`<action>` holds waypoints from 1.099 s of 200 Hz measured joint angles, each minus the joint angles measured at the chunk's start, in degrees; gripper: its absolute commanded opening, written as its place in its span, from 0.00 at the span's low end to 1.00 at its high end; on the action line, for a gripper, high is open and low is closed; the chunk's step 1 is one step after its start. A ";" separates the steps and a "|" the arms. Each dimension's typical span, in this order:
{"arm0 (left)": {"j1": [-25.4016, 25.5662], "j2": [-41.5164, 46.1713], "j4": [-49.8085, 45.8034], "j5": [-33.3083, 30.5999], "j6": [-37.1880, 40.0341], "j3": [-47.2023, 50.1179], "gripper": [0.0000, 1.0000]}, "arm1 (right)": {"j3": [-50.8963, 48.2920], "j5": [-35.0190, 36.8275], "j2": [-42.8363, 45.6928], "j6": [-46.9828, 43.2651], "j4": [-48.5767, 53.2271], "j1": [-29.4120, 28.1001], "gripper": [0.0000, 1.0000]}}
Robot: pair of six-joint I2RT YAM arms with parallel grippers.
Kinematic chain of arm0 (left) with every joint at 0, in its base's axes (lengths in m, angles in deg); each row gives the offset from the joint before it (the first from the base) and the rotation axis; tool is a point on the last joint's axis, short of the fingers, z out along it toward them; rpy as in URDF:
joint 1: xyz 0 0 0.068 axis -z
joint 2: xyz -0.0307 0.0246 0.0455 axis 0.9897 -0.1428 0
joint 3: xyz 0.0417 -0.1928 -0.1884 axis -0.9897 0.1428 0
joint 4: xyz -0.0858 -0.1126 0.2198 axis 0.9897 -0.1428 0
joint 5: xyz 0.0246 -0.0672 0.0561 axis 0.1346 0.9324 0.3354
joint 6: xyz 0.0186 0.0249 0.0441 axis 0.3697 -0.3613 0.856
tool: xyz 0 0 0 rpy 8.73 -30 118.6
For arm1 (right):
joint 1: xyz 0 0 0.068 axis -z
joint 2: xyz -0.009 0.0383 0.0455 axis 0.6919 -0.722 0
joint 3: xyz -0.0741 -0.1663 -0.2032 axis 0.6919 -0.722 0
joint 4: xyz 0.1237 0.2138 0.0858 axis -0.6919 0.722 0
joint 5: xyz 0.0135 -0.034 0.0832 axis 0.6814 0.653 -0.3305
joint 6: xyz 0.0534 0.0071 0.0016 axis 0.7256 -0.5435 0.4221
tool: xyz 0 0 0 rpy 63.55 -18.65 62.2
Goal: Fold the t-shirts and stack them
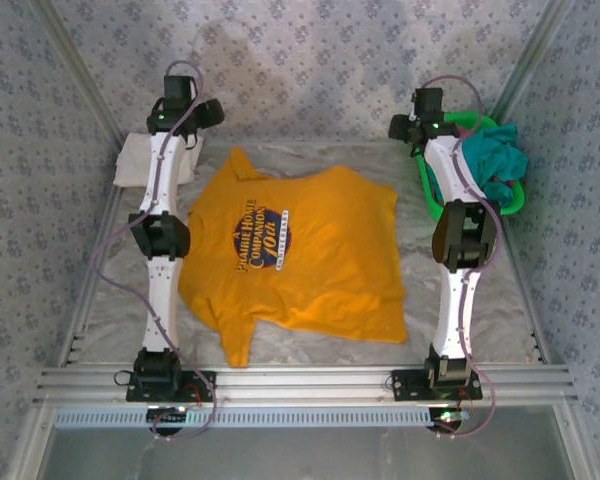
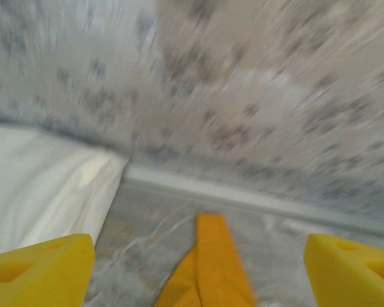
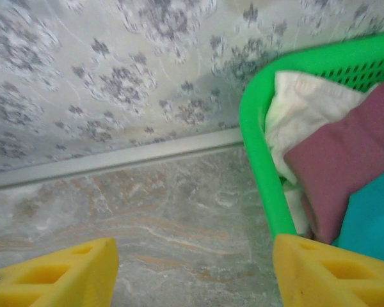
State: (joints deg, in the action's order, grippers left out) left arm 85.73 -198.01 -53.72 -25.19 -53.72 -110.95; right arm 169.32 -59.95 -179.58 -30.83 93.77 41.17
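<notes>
While open and empty, left end effector (image 2: pixel 195 272) and right end effector (image 3: pixel 195 272) beyond orange t-shirt (image 1: pixel 300 260)

green plastic basket (image 3: pixel 259 160) at the far right corner of the marbled tabletop (image 1: pixel 500 310); flower-patterned wall (image 1: pixel 310 70) behind the tabletop; metal rail (image 1: pixel 310 382) along the tabletop's near edge.

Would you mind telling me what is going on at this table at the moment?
A robot is folding and stacking t-shirts. The mustard-orange t-shirt lies spread flat, print up, in the middle of the table, not yet folded. The left gripper and the right gripper are both open and empty, at the table's far edge. A white t-shirt lies at the far left, and the green basket at the far right holds a teal t-shirt and a maroon t-shirt.
</notes>
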 measured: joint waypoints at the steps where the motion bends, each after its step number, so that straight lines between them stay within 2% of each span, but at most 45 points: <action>1: -0.04 0.00 -0.39 -0.20 0.11 0.04 0.80 | 0.00 -0.02 0.00 0.00 0.13 0.00 0.67; 24: -0.24 2.08 -4.68 -3.28 1.03 0.09 0.75 | -4.94 -1.73 4.90 -0.04 -0.57 -1.36 0.68; 47: 0.48 6.51 -9.92 -3.39 1.14 -0.68 0.75 | -19.26 -4.02 17.40 0.00 -4.11 -4.76 0.66; 63: 2.14 8.48 -13.20 -3.37 1.49 -1.60 0.67 | -28.76 -6.16 25.09 0.66 -7.08 -7.72 0.62; 77: 4.81 8.76 -15.17 -3.30 1.07 -1.46 0.66 | -34.25 -9.03 28.44 1.75 -8.63 -10.05 0.58; 90: 7.69 8.76 -15.96 -3.19 0.15 1.73 0.66 | -37.77 -10.86 28.61 2.38 -10.12 -10.84 0.58; 106: 10.58 8.94 -15.50 -2.45 -1.25 9.38 0.70 | -42.64 -11.28 27.45 2.78 -10.71 -10.45 0.58; 130: 11.72 13.88 -6.05 0.28 -3.87 35.30 0.70 | -47.15 -11.28 25.44 2.78 -10.01 -8.90 0.58; 144: 10.38 14.99 -3.65 1.62 -5.05 44.22 0.70 | -48.63 -11.47 25.33 2.75 -10.01 -7.85 0.58; 169: 7.50 15.17 -1.79 1.55 -5.29 46.86 0.69 | -49.11 -11.58 25.33 2.73 -10.97 -6.75 0.58; 184: 6.16 15.87 0.33 1.57 -5.90 46.18 0.64 | -49.11 -12.09 25.33 2.73 -11.93 -6.84 0.58; 220: 5.60 16.81 5.84 2.71 -7.15 46.18 0.60 | -49.18 -12.33 25.33 2.71 -13.75 -7.85 0.57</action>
State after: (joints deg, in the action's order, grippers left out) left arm 91.33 -181.20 -47.89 -22.48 -60.87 -64.77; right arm 120.14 -72.28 -154.24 -28.12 80.02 33.32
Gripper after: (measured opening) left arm 0.601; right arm 0.577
